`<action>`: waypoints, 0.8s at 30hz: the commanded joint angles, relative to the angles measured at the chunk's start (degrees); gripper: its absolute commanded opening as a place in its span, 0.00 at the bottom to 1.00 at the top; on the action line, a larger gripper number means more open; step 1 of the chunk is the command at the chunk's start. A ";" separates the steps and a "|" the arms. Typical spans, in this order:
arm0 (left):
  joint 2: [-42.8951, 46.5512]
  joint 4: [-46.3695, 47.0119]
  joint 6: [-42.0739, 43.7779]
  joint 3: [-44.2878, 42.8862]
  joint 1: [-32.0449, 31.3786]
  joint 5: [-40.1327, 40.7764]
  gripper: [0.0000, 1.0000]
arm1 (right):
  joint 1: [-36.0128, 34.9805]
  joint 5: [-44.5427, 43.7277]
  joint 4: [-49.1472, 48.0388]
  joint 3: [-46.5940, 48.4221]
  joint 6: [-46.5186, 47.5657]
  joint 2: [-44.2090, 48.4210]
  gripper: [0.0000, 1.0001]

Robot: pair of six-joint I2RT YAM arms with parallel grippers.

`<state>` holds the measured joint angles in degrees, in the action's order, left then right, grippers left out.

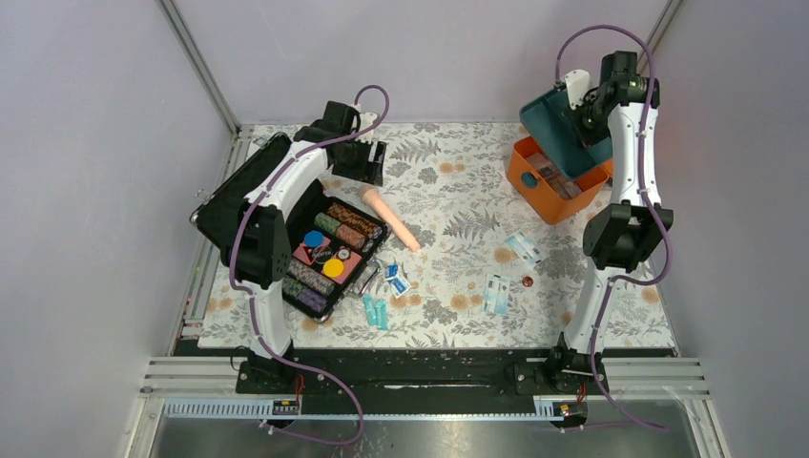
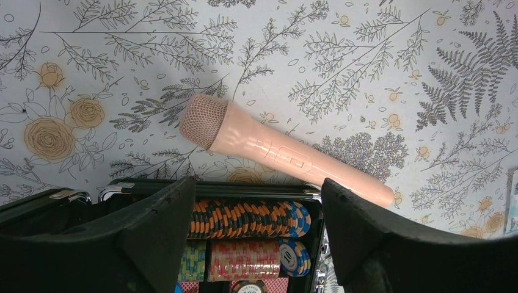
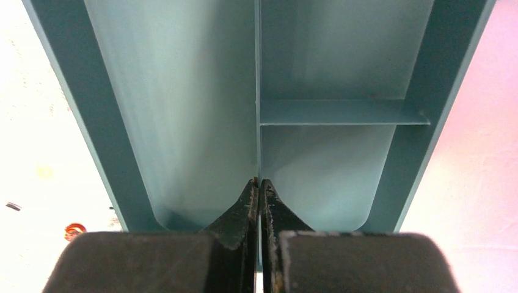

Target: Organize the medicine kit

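smooth teal plastic tray point(image 3: 177, 91), glossy peach plastic microphone point(image 2: 278, 152); matt printed tablecloth point(image 2: 379, 55)

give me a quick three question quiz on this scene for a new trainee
1. True or false: the right gripper is shut on the divider of the teal tray.
2. What lies just beyond the open left gripper? A) a pink microphone B) a spoon C) a bottle
3. What colour is the box under the lifted tray?
Key: 1 true; 2 A; 3 orange.
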<state>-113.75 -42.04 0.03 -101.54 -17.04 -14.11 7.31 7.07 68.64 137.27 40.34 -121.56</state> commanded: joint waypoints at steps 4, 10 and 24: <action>0.18 1.02 0.49 -2.01 -0.45 1.09 0.75 | 0.51 -2.25 3.74 3.83 6.33 -4.77 0.00; 0.78 1.13 0.80 -1.41 -0.52 1.68 0.75 | 0.51 -2.02 3.87 4.70 4.50 -7.77 0.00; 0.73 0.98 1.30 -1.30 -0.91 2.03 0.75 | 0.51 -3.62 5.57 4.85 0.91 -10.98 0.00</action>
<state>-113.75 -42.09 0.45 -101.54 -17.61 -13.19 7.57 3.86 71.66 140.05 42.35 -132.31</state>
